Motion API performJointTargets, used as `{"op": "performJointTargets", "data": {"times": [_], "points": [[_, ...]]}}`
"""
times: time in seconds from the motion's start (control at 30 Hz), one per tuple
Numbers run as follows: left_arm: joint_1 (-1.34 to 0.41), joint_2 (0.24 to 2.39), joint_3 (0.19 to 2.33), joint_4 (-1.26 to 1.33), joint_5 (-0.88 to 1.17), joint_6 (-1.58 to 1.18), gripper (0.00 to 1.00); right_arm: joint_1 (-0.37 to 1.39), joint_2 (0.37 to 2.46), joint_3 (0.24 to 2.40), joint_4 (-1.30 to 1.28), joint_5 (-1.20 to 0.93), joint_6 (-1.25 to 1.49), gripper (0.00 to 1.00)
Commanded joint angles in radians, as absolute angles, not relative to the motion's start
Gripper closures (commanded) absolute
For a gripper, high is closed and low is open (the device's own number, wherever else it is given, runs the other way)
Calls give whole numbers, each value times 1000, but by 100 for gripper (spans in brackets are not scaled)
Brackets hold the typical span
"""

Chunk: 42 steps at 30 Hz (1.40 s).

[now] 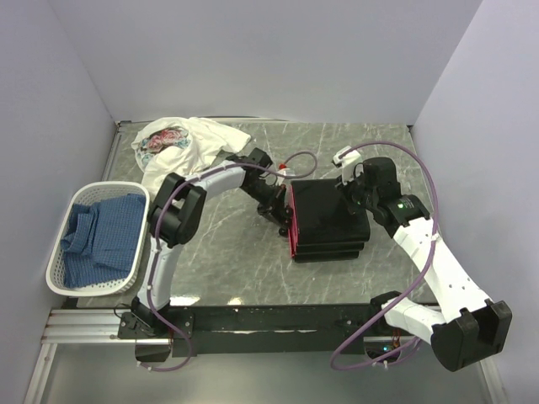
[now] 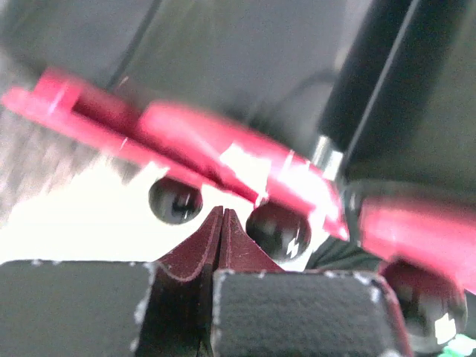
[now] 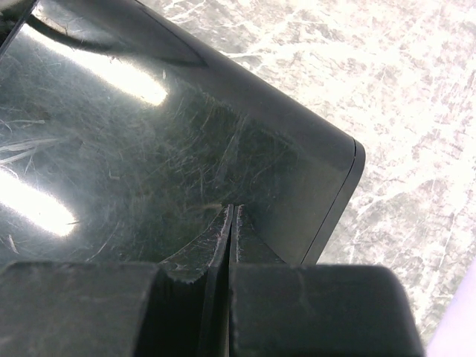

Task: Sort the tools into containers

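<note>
The black drawer unit [image 1: 330, 220] stands mid-table, its pink-red drawer fronts [image 1: 291, 225] facing left. My left gripper [image 1: 281, 212] is shut and empty right at those fronts. In the left wrist view its tips [image 2: 222, 217] sit between two round black knobs [image 2: 175, 201] below a pink-red drawer edge [image 2: 223, 149]. A black shaft with a metal collar [image 2: 326, 151] shows behind that edge; I cannot tell which tool it is. A green bit [image 2: 462, 346] shows at the corner. My right gripper [image 1: 348, 196] is shut, its tips [image 3: 230, 214] against the unit's glossy black top [image 3: 134, 134] near a corner.
A white patterned cloth [image 1: 181, 143] lies at the back left. A white lattice basket [image 1: 59, 271] holding blue cloth [image 1: 105, 231] stands at the left edge. A small red thing [image 1: 292, 168] shows at the cable plug on my left gripper's camera. Walls enclose the marble table [image 1: 236, 261] on three sides.
</note>
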State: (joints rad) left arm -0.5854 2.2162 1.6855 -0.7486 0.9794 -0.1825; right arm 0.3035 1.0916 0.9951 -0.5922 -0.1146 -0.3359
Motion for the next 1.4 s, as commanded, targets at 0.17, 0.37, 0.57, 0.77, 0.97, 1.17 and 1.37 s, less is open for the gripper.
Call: {"op": "performJointTargets", "data": {"times": [0.17, 0.37, 0.57, 0.77, 0.97, 1.17, 1.37], "points": [[-465, 2109, 1542, -680, 1075, -230, 99, 305, 1127, 919, -798, -83, -348, 100], [-520, 2239, 1650, -660, 1097, -268, 99, 304, 1147, 948, -804, -69, -351, 100], [-572, 2358, 1779, -701, 1124, -252, 99, 305, 1158, 954, -798, -66, -351, 100], [-558, 2318, 1717, -706, 1132, -265, 99, 304, 1164, 968, -802, -52, -356, 100], [-379, 2094, 1560, -689, 1092, -315, 99, 292, 1128, 1118, -747, -2, -281, 100], [-216, 2003, 1636, -879, 979, -121, 89, 224, 1157, 1236, -664, 136, -210, 97], [-129, 2000, 1876, -934, 862, -72, 4, 62, 1248, 1307, -627, 132, -40, 20]]}}
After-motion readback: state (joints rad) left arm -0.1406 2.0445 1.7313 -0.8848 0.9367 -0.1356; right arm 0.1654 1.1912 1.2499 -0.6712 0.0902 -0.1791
